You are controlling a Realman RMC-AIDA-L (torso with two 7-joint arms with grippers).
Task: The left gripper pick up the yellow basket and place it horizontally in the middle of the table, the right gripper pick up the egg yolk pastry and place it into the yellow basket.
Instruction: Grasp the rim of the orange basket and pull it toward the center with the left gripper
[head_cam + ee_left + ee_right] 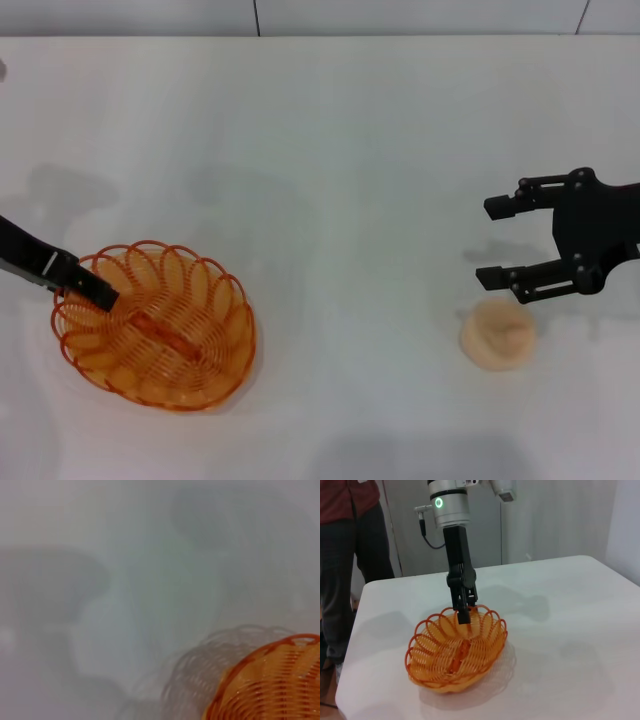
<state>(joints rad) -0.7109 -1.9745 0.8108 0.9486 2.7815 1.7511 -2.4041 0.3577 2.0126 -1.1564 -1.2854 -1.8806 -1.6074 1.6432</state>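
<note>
The yellow basket is at the left of the table. My left gripper reaches in from the left edge and is still open at the basket's left rim. The right wrist view shows the left gripper's fingers at the rim of the basket, whose wire shadow falls offset beside it. The left wrist view shows part of the basket and that shadow. The egg yolk pastry lies on the table at the right. My right gripper is open and empty, just beyond the pastry and not touching it.
A person in a red shirt and dark trousers stands at the table's left side, behind the left arm. The table's back edge meets a grey wall.
</note>
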